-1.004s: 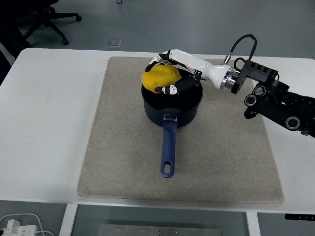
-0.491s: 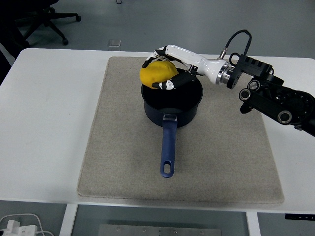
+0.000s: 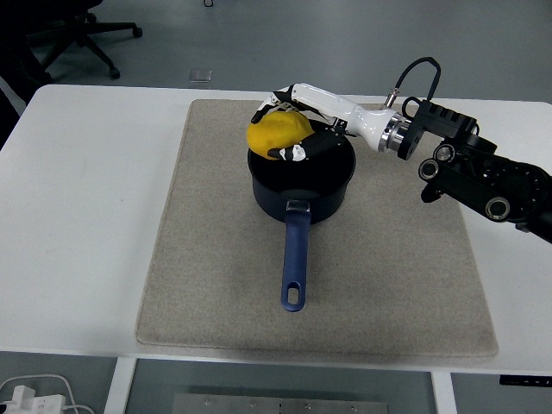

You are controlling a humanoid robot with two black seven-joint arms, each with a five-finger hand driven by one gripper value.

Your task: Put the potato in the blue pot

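The yellow potato point(image 3: 276, 133) is held in my right hand point(image 3: 287, 129), whose fingers curl around it. It hangs just above the far-left rim of the blue pot point(image 3: 302, 181). The pot stands on the beige mat point(image 3: 207, 259) with its long blue handle point(image 3: 295, 263) pointing toward the near edge. My right arm point(image 3: 466, 168) reaches in from the right edge. The left arm is out of view.
The mat covers the middle of the white table point(image 3: 78, 216). An office chair base point(image 3: 82, 34) stands on the floor beyond the far left corner. A white plug and cable point(image 3: 26, 392) lie below the near left edge.
The hand with the potato lifted and shifted a little left and away over the pot's far rim, then settled slightly back right.
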